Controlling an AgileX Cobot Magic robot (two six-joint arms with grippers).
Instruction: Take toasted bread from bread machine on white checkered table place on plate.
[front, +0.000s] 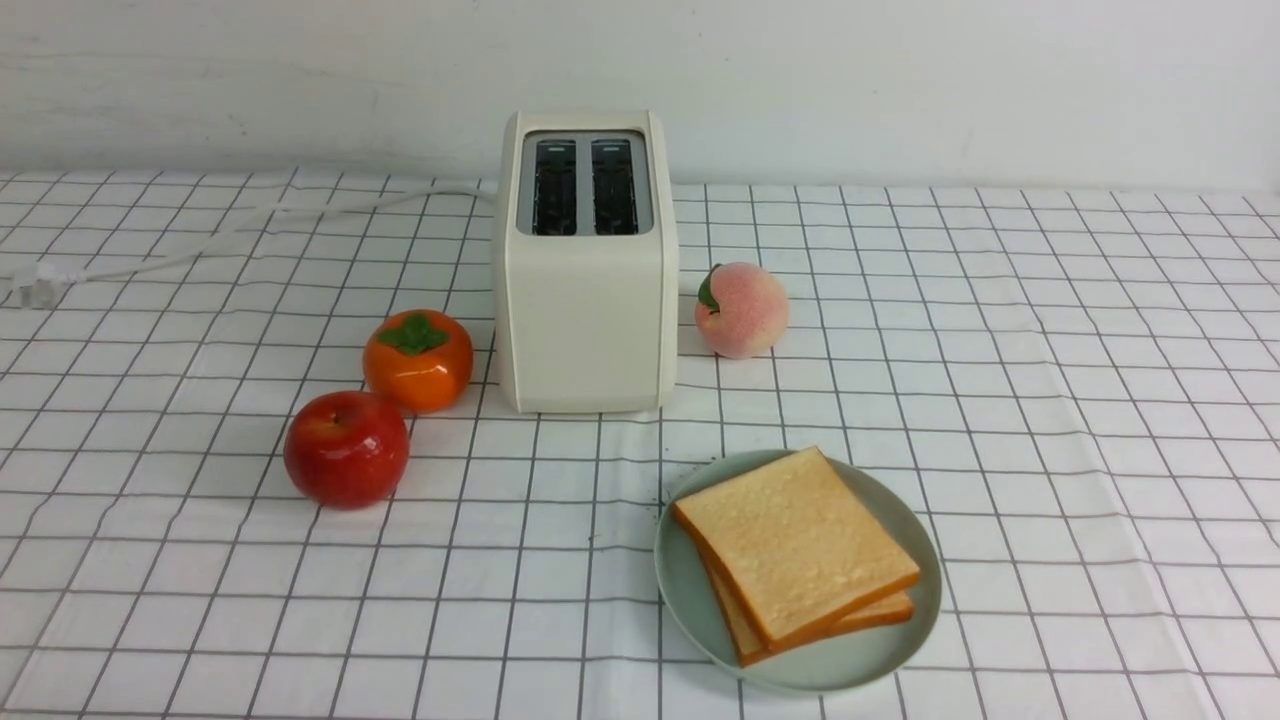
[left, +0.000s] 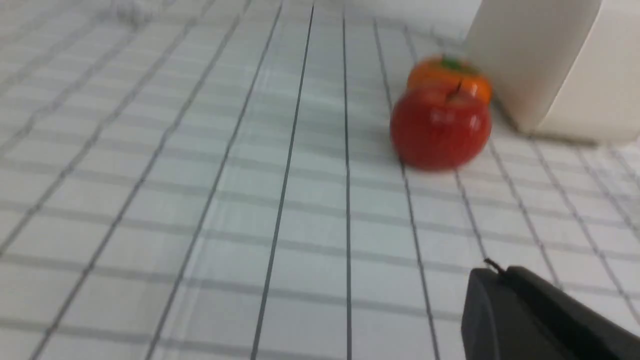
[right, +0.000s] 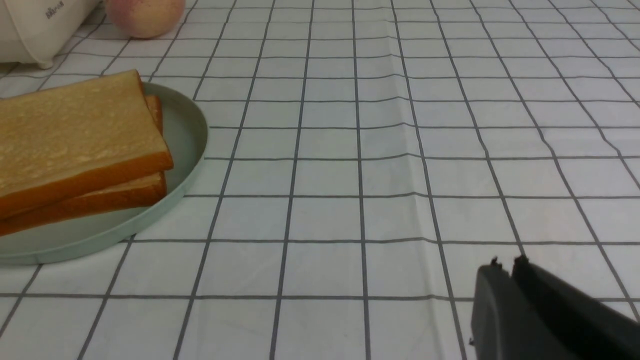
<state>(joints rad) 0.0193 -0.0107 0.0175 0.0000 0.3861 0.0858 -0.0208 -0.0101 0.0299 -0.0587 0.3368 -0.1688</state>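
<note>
Closed and empty, the left gripper (left: 492, 265) is on the move; the right gripper (right: 507, 262) holds nothing, though I can't tell its opening. Near right, both toast slices (front: 800, 545) overlap on the plate (front: 925, 600), likely stacked to fit.

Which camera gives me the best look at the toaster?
The front view: it shows the whole toaster and both slots. The left wrist view catches blurred side panels, the right wrist view only a lower corner.
</note>
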